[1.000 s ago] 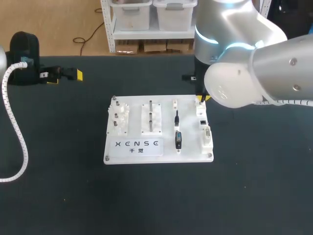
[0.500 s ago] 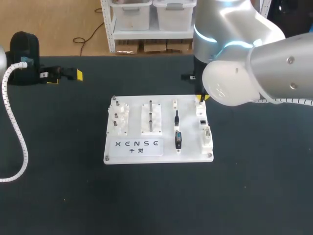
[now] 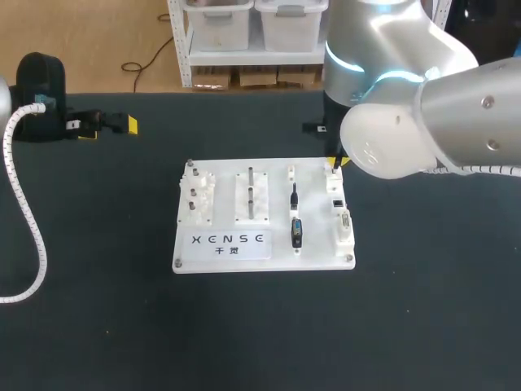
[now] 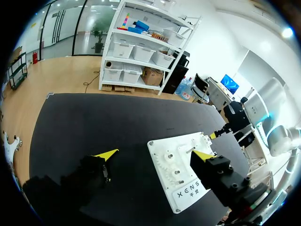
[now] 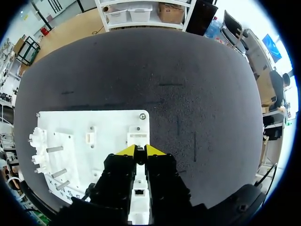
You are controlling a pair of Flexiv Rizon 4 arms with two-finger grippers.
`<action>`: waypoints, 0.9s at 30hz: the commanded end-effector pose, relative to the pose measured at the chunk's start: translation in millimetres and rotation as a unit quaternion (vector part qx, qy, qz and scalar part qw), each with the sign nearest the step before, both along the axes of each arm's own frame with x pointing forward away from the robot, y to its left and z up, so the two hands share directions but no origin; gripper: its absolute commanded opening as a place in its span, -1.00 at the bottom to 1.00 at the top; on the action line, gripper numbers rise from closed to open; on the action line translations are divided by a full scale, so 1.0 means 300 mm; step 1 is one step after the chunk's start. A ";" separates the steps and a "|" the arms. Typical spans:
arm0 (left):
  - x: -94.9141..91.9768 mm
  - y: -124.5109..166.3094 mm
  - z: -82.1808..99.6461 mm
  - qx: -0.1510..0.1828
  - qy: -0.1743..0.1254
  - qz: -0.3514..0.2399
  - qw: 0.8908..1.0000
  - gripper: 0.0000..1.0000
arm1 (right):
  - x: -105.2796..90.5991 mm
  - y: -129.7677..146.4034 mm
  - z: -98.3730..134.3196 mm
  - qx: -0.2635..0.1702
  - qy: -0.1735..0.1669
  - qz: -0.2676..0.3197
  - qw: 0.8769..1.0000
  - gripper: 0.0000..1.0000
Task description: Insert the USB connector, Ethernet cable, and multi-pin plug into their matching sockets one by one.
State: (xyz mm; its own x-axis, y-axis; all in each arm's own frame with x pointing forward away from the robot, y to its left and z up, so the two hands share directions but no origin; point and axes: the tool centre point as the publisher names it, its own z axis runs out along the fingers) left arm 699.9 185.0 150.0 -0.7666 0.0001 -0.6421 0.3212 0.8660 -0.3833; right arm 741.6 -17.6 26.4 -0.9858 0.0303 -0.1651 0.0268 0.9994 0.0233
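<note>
The right gripper (image 5: 139, 149) is held nearly closed, seemingly holding the USB connector, above the board's (image 3: 317, 257) far right corner. The left gripper (image 4: 154, 155) is spread wide, empty. The right fingers should stay closed on the USB connector (image 3: 297, 232) and push it into its socket.

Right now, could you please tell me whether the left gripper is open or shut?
Open. In its wrist view, the left gripper has its yellow tips far apart, and they grip nothing.

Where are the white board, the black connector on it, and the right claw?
white board (image 3: 317, 259), head view, on a bare patch between the lettering and a corner screw.
black connector (image 3: 297, 232), head view, on the middle of its body.
right claw (image 5: 140, 149), right wrist view, midway between its yellow tips.
</note>
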 end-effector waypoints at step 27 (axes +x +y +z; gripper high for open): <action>0.000 0.000 0.000 0.000 0.000 0.000 1.000 1.00 | -0.031 0.005 -0.010 0.002 0.010 0.000 1.000 -1.00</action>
State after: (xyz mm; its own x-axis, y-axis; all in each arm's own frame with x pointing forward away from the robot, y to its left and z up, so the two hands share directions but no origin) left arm 699.9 185.0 149.9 -0.7666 0.0001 -0.6421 0.3212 0.8660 -0.3833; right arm 736.0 -14.5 27.1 -0.9893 0.0304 -0.1424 0.0272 0.9993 0.0248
